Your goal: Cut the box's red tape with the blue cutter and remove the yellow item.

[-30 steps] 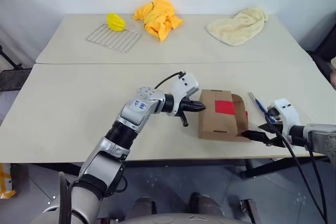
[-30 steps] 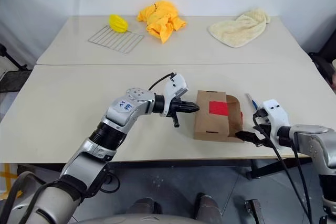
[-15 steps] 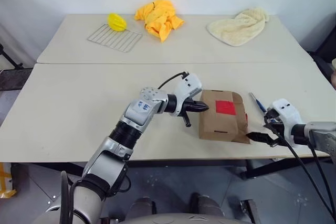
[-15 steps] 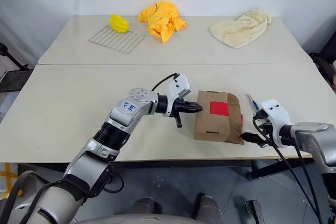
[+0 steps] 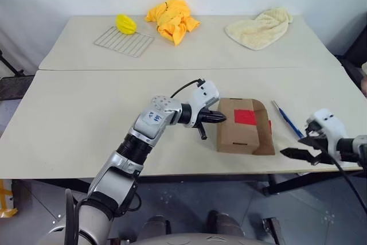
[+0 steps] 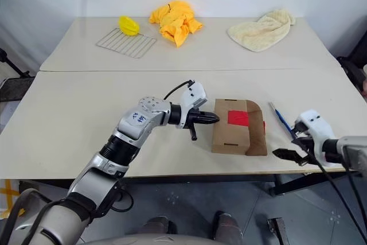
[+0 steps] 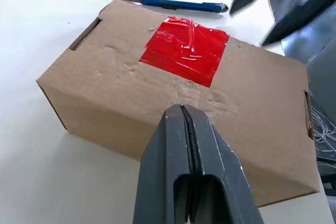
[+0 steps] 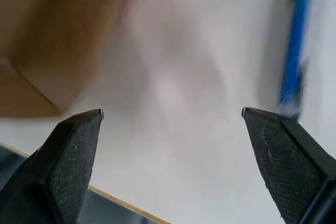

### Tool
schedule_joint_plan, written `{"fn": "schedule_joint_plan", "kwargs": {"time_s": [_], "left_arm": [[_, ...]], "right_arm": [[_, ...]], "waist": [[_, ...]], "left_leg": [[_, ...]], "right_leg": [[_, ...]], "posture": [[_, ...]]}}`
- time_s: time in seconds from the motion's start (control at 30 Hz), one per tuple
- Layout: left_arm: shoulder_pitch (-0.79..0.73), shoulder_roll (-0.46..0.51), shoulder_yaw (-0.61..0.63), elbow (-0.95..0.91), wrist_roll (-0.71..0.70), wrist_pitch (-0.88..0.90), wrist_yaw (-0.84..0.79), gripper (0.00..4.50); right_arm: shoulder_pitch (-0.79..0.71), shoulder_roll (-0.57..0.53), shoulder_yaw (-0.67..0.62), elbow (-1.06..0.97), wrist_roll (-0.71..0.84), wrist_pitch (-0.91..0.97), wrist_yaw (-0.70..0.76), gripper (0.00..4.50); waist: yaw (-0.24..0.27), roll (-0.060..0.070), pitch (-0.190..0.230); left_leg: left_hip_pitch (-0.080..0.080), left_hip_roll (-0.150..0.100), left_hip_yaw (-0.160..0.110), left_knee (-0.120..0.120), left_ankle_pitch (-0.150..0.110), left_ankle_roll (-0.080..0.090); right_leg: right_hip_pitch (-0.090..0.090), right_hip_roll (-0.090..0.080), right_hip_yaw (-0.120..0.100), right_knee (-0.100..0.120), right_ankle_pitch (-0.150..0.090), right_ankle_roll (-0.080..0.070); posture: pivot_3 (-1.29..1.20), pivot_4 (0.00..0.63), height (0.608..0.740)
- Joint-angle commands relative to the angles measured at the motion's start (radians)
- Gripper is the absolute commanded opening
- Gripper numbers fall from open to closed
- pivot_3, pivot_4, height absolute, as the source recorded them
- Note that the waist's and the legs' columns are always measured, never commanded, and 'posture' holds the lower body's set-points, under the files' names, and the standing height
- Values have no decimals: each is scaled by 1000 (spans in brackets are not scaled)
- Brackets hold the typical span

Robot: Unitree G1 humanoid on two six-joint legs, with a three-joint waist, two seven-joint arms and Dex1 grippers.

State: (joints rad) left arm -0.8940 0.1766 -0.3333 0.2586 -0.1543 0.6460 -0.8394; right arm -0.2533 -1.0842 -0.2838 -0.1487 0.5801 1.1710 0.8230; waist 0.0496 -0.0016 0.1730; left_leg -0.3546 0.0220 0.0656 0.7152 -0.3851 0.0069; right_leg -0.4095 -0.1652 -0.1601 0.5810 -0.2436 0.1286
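1. Left gripper (image 5: 221, 117), fingers pressed together and holding nothing, points at the box's left end.
2. The box (image 5: 241, 133), red tape (image 5: 245, 117) on top, lies near the table's front edge.
3. The blue cutter (image 5: 288, 120) lies just right of the box.
4. Right gripper (image 5: 298, 146) gapes wide, empty.

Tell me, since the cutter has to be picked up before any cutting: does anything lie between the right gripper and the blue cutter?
Nothing visible does. The right gripper, jaws open, hovers near the table's front edge, and the blue cutter lies on bare tabletop just beyond it, to the right of the box, apart from it.
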Motion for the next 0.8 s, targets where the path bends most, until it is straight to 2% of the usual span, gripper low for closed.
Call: {"fn": "schedule_joint_plan", "kwargs": {"time_s": [0.03,0.17,0.3,0.8], "left_arm": [[27,8,-35,8,24,34,-3,0],[33,12,-37,-7,22,41,-6,0],[37,14,-43,-19,22,47,-10,0],[21,46,-111,-125,13,135,-50,0]], "right_arm": [[-68,29,-111,22,96,115,-1,4429],[-131,87,-119,38,171,241,-14,4429],[-162,139,-87,75,183,283,-35,4429],[-186,229,43,270,156,168,9,4429]], "waist": [[2,0,0],[1,0,0],[1,0,0],[-4,0,0]], "left_leg": [[0,0,0,0,0,0],[0,0,0,0,0,0],[0,0,0,0,0,0],[0,0,0,0,0,0]], "right_leg": [[0,0,0,0,0,0],[0,0,0,0,0,0],[0,0,0,0,0,0],[0,0,0,0,0,0]], "posture": [[0,150,740],[0,150,740],[0,150,740],[0,150,740]]}}
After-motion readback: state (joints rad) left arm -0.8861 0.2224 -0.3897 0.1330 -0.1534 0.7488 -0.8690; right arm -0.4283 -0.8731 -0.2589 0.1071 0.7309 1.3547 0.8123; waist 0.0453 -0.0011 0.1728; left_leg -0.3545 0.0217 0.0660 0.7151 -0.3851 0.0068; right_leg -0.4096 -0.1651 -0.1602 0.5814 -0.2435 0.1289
